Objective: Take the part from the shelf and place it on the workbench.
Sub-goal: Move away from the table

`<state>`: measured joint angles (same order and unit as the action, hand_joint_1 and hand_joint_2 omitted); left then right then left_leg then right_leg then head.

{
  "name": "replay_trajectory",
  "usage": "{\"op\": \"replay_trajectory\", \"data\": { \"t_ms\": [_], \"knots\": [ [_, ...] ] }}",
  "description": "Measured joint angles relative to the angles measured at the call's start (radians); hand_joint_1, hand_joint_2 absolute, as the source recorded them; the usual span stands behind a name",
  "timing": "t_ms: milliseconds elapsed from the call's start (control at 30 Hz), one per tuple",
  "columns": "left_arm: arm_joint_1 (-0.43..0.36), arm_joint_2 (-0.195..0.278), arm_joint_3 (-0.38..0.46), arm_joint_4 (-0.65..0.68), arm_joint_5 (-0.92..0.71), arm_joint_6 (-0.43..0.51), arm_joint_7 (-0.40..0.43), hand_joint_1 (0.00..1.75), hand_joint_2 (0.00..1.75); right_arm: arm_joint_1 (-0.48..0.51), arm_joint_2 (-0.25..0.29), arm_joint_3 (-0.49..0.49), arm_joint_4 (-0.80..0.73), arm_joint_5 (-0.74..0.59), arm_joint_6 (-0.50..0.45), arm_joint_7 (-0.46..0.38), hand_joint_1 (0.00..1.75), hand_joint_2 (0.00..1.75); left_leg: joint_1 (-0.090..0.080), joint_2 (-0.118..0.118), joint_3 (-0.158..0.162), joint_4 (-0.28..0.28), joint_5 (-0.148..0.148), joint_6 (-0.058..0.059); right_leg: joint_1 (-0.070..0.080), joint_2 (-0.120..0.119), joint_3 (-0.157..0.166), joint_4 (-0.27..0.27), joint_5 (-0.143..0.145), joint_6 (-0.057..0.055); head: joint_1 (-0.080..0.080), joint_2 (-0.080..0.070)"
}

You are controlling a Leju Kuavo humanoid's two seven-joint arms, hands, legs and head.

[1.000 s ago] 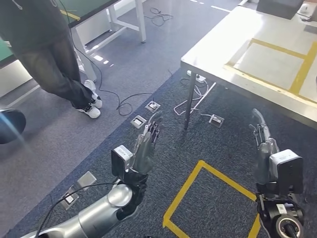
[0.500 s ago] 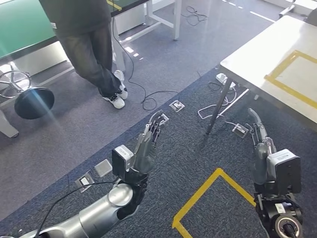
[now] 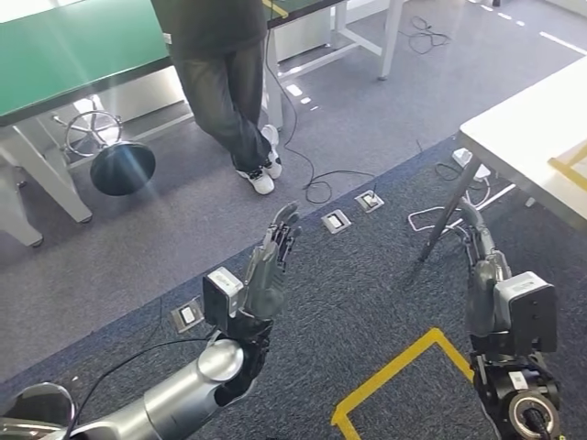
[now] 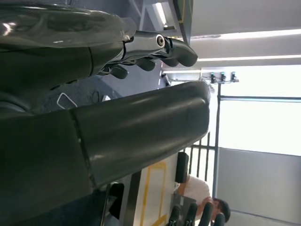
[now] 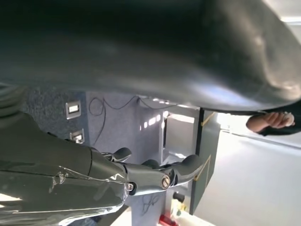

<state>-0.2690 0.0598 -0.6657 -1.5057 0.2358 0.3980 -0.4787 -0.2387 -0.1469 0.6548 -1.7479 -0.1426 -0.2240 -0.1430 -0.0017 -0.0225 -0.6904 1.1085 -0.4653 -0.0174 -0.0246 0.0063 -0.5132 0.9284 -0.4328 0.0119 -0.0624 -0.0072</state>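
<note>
Honestly, I can't tell where the part or its shelf is, so which hand is nearer is anyone's guess. The silver-armed left hand (image 3: 271, 266) and right hand (image 3: 482, 266) are raised with fingers loosely apart, holding nothing. The white yellow-taped workbench (image 3: 526, 137) sits off to the right.

Both arms raised, hands empty.
The left hand (image 3: 269, 269) stands upright with fingers extended and slightly apart; the right hand (image 3: 484, 266) likewise points forward, fingers loosely straight, holding nothing.
</note>
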Motion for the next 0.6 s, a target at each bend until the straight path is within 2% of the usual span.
{"op": "replay_trajectory", "data": {
  "t_ms": [33, 67, 100, 133, 167, 200, 233, 267, 300, 367, 400, 433, 467, 500, 533, 567, 600],
  "knots": [
    [0.001, 0.000, 0.000, 0.000, 0.001, 0.000, 0.000, 0.00, 0.00, 0.001, 0.000, 0.000, 0.001, -0.001, 0.000, -0.001, 0.00, 0.00, 0.004, 0.010, -0.035, 0.073, -0.031, -0.005, 0.001, -0.015, -0.002, 0.000, 0.000, -0.001, -0.002, 0.000],
    [0.001, 0.000, 0.000, 0.000, 0.001, 0.000, 0.000, 0.00, 0.00, 0.003, 0.000, 0.001, 0.002, -0.001, 0.000, -0.001, 0.00, 0.00, 0.007, 0.014, -0.060, 0.126, -0.049, -0.009, 0.002, -0.030, -0.003, 0.001, 0.000, 0.000, -0.004, 0.000],
    [0.002, 0.001, 0.000, 0.000, 0.002, 0.000, 0.000, 0.00, 0.00, 0.005, 0.000, 0.001, 0.003, -0.001, 0.000, -0.002, 0.00, 0.00, 0.010, 0.016, -0.067, 0.143, -0.047, -0.012, 0.001, -0.046, -0.004, 0.001, -0.001, 0.000, -0.006, 0.000],
    [0.002, 0.002, 0.000, 0.000, 0.003, 0.001, 0.000, 0.00, 0.00, 0.006, 0.000, 0.002, 0.004, -0.001, 0.000, -0.002, 0.00, 0.00, 0.012, 0.020, -0.050, 0.114, -0.025, -0.015, 0.001, -0.060, -0.004, 0.002, -0.002, 0.002, -0.007, 0.000],
    [0.002, 0.002, 0.000, 0.000, 0.004, 0.001, 0.000, 0.00, 0.00, 0.006, 0.000, 0.002, 0.005, -0.001, 0.000, -0.003, 0.00, 0.00, 0.013, 0.032, -0.011, 0.047, 0.008, -0.016, 0.000, -0.073, -0.002, 0.003, -0.004, 0.004, -0.008, 0.000],
    [0.001, 0.003, 0.000, 0.000, 0.005, 0.001, 0.000, 0.00, 0.00, 0.006, 0.000, 0.002, 0.005, -0.001, 0.000, -0.003, 0.00, 0.00, 0.011, 0.057, 0.033, -0.034, 0.035, -0.015, 0.002, -0.085, -0.001, 0.004, -0.007, 0.008, -0.010, 0.000],
    [0.001, 0.003, 0.000, 0.000, 0.005, 0.001, 0.000, 0.00, 0.00, 0.006, 0.000, 0.003, 0.005, -0.001, 0.000, -0.004, 0.00, 0.00, 0.009, 0.075, 0.068, -0.101, 0.055, -0.009, 0.004, -0.094, 0.001, 0.005, -0.010, 0.014, -0.012, 0.000],
    [0.000, 0.003, 0.000, 0.000, 0.005, 0.001, 0.000, 0.00, 0.00, 0.005, 0.000, 0.003, 0.005, -0.001, 0.000, -0.004, 0.00, 0.00, 0.006, 0.088, 0.089, -0.141, 0.063, -0.001, 0.007, -0.102, 0.002, 0.006, -0.013, 0.019, -0.011, 0.000],
    [0.000, 0.003, 0.000, 0.000, 0.005, 0.002, 0.000, 0.00, 0.00, 0.005, 0.000, 0.003, 0.005, -0.001, 0.000, -0.005, 0.00, 0.00, 0.002, 0.090, 0.095, -0.155, 0.062, 0.009, 0.010, -0.110, 0.004, 0.006, -0.015, 0.024, -0.008, 0.000],
    [0.001, 0.003, 0.000, 0.000, 0.005, 0.002, 0.000, 0.00, 0.00, 0.004, 0.000, 0.004, 0.004, -0.001, 0.000, -0.005, 0.00, 0.00, 0.001, 0.064, 0.094, -0.156, 0.063, 0.028, 0.009, -0.125, 0.009, 0.005, -0.020, 0.035, -0.002, 0.000],
    [0.001, 0.003, 0.000, 0.000, 0.005, 0.002, 0.000, 0.00, 0.00, 0.004, 0.000, 0.004, 0.004, -0.001, 0.000, -0.006, 0.00, 0.00, 0.002, 0.053, 0.096, -0.158, 0.064, 0.035, 0.006, -0.117, 0.008, 0.013, -0.029, 0.040, 0.001, 0.000],
    [0.000, 0.003, 0.000, -0.001, 0.005, 0.002, -0.001, 0.00, 0.00, 0.003, 0.000, 0.004, 0.004, -0.001, 0.000, -0.006, 0.00, 0.00, 0.004, 0.042, 0.098, -0.161, 0.066, 0.042, 0.003, -0.098, -0.001, 0.039, -0.048, 0.045, 0.004, 0.000],
    [-0.001, 0.002, 0.000, -0.001, 0.005, 0.002, -0.001, 0.00, 0.00, 0.004, 0.000, 0.004, 0.005, -0.001, 0.000, -0.006, 0.00, 0.00, 0.006, 0.031, 0.101, -0.163, 0.067, 0.047, 0.002, -0.071, -0.022, 0.088, -0.077, 0.047, 0.009, 0.000],
    [-0.001, 0.002, 0.000, -0.001, 0.005, 0.003, -0.001, 0.00, 0.00, 0.005, 0.000, 0.004, 0.005, -0.001, -0.001, -0.006, 0.00, 0.00, 0.006, 0.021, 0.101, -0.163, 0.068, 0.051, 0.002, -0.042, -0.053, 0.158, -0.111, 0.047, 0.013, 0.000],
    [0.000, 0.001, 0.000, 0.000, 0.005, 0.003, -0.001, 0.00, 0.00, 0.006, 0.000, 0.004, 0.005, -0.002, -0.001, -0.007, 0.00, 0.00, 0.005, 0.008, 0.101, -0.163, 0.068, 0.053, 0.004, -0.025, -0.091, 0.236, -0.142, 0.047, 0.016, 0.000],
    [0.001, 0.001, 0.000, 0.000, 0.005, 0.003, -0.001, 0.00, 0.00, 0.008, 0.000, 0.004, 0.005, -0.003, -0.001, -0.007, 0.00, 0.00, 0.003, -0.006, 0.101, -0.162, 0.068, 0.054, 0.005, -0.017, -0.123, 0.298, -0.159, 0.046, 0.018, 0.000],
    [0.001, 0.001, 0.000, 0.000, 0.005, 0.003, -0.001, 0.00, 0.00, 0.010, 0.000, 0.005, 0.005, -0.004, -0.001, -0.007, 0.00, 0.00, 0.001, -0.021, 0.101, -0.162, 0.068, 0.055, 0.006, -0.012, -0.141, 0.327, -0.158, 0.044, 0.018, 0.000]
  ]
}}
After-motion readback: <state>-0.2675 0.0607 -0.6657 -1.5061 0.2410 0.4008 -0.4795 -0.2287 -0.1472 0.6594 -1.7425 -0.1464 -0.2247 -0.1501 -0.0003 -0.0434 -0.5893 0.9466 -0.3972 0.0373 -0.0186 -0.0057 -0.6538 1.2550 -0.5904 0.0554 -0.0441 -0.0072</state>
